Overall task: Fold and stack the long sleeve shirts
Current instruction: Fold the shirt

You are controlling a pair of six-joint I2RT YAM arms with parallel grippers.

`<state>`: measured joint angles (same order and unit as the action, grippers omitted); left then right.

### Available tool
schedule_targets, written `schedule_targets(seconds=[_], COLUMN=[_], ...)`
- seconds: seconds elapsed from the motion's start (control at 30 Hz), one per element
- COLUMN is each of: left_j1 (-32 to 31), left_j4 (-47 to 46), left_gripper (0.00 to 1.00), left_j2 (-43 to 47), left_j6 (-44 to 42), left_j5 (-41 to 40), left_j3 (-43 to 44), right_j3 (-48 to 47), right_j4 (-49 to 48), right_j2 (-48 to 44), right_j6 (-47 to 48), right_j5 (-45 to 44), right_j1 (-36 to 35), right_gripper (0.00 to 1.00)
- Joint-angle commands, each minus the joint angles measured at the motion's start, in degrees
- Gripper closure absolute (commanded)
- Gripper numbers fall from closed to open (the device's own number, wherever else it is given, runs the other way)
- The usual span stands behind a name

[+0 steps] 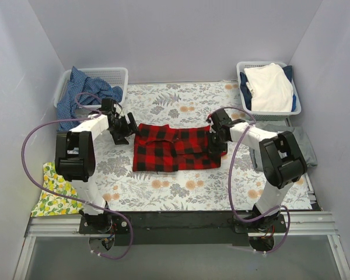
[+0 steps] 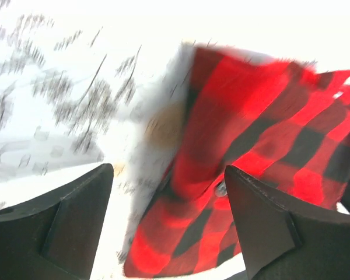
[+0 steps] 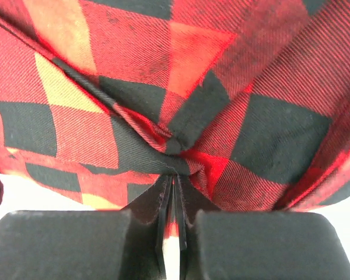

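My right claw (image 3: 174, 198) pinches the rumpled, half-folded red-and-black plaid shirt (image 1: 175, 147); my left claw (image 2: 168, 168) gapes wide beside it.

The red-and-black buffalo-plaid flannel shirt (image 1: 175, 149) lies at centre on a white table cover (image 1: 181, 189) printed with grey fern leaves and peach flowers. At ten o'clock, a crumpled blue cloth (image 1: 81, 93) carries a fine pale pattern; at two o'clock sits a cream-white and navy cloth pile (image 1: 271, 87). At three o'clock — a plain grey soft shirt (image 1: 300, 143). At eight o'clock — a small yellow lemon-print cloth (image 1: 52, 189).
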<state>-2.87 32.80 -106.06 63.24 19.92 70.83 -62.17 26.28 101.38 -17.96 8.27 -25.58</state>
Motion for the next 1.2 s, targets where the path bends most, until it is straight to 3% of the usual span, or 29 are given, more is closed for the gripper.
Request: schedule_targets(seconds=[0.0,0.17,0.33,0.73,1.03,1.17], left_j1=[0.94,1.03,1.03,1.03,1.03,1.03], left_j4=[0.69,-4.30,-8.71,-9.24,-9.07,-9.68], left_gripper=[0.22,0.22,0.23,0.23,0.25,0.34], left_j2=[7.53,9.56,9.21,8.77,9.64,9.12], left_j6=[-2.33,-0.58,1.53,1.27,1.88,1.88], left_j5=[-1.91,5.89,10.83,11.98,10.40,11.19], left_j3=[-5.33,-12.20,-15.45,-19.06,-20.99,-21.43], right_j3=[-1.71,-11.62,-20.52,-32.04,-34.59,-38.71], right_j4=[5.97,7.20,8.17,6.68,6.41,6.59], right_j2=[-3.56,-4.62,-0.41,10.05,20.60,25.25], right_j6=[-1.64,-1.30,1.78,4.33,1.96,3.10], right_j5=[0.43,1.04,7.19,14.66,10.01,10.18], right_j1=[-0.43,-1.66,-5.17,-15.28,-12.92,-12.65], right_gripper=[0.85,0.80,0.78,0.79,0.85,0.85])
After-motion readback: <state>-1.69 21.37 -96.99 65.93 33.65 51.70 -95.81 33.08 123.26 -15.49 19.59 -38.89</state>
